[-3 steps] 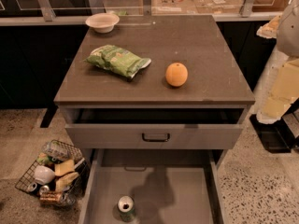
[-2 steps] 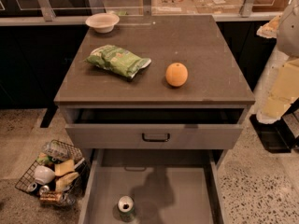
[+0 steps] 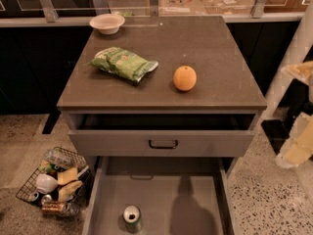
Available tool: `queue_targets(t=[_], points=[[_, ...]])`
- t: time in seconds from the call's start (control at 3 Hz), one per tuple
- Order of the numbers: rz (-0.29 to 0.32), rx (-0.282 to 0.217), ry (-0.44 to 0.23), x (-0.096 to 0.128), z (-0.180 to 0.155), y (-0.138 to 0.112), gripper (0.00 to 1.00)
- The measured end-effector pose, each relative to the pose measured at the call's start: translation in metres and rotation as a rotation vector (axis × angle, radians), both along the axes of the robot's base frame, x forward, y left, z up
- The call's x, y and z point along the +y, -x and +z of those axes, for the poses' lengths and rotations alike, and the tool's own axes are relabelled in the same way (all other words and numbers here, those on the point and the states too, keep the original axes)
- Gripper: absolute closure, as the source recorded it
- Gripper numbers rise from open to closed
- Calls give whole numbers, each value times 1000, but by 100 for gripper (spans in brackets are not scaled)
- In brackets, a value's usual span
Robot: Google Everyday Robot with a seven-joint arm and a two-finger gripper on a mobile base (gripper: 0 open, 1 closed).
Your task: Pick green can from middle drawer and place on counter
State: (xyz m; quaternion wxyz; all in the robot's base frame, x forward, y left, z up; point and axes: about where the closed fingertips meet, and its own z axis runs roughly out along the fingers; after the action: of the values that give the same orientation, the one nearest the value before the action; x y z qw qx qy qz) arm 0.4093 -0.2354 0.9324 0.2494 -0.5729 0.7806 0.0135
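The green can [image 3: 132,218] stands upright on the grey floor of the open middle drawer [image 3: 195,204], near its front left, silver top facing up. The brown-grey counter [image 3: 210,43] tops the cabinet above it. My arm comes in as pale, blurred shapes at the right edge, and my gripper [image 3: 295,151] hangs there, right of the cabinet and well away from the can and the drawer. It holds nothing that I can make out.
On the counter lie a crinkled green snack bag [image 3: 122,62], an orange [image 3: 185,78] and a white bowl [image 3: 107,23] at the back left. The shallower top drawer [image 3: 163,144] with a black handle is partly open. A wire basket [image 3: 54,180] of junk sits on the floor, left.
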Motion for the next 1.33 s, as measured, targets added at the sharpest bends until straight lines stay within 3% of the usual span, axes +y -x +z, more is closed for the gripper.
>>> queue_targets(t=[0.67, 1.0, 1.33], points=[[-52, -66, -275, -17, -103, 56, 0], [18, -96, -430, 5, -127, 67, 0], [63, -136, -424, 8, -123, 65, 0]])
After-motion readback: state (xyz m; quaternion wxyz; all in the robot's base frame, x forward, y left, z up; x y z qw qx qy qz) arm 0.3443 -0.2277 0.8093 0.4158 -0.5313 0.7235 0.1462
